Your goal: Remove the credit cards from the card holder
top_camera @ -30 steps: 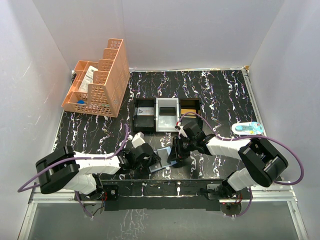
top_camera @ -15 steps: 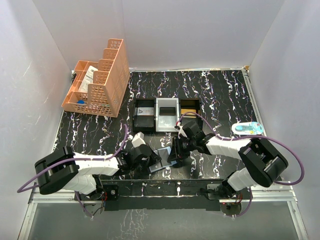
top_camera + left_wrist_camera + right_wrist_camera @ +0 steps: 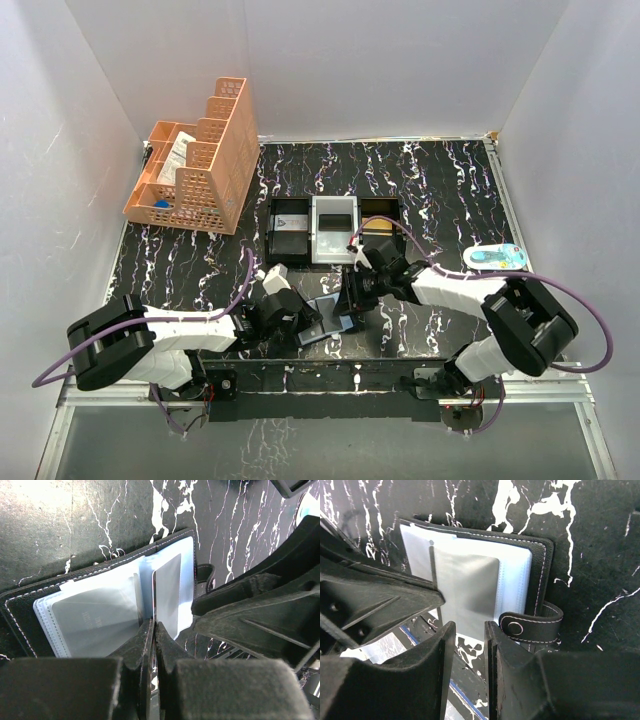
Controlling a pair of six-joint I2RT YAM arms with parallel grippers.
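The card holder point(image 3: 325, 308) lies open near the table's front edge, black outside with white stitching and pale blue clear sleeves point(image 3: 100, 605) inside. My left gripper point(image 3: 154, 626) is shut on the thin edge of one sleeve leaf, which holds a grey card point(image 3: 465, 587). In the top view my left gripper point(image 3: 312, 322) sits just left of the holder. My right gripper point(image 3: 467, 632) is open, and the grey card's near edge lies just ahead of its gap. The holder's snap strap point(image 3: 530, 625) curls beside the right finger. From above, my right gripper point(image 3: 346, 308) is at the holder's right side.
A black-and-white three-compartment tray point(image 3: 335, 230) stands just behind the grippers. An orange basket point(image 3: 195, 165) with papers is at the back left. A small blue-and-white item point(image 3: 497, 257) lies at the right. The two grippers almost touch over the holder.
My left jaws have closed fully on the sleeve leaf. My right gripper has shifted slightly and its jaws stand a little wider. The leaf now stands up more from the holder.
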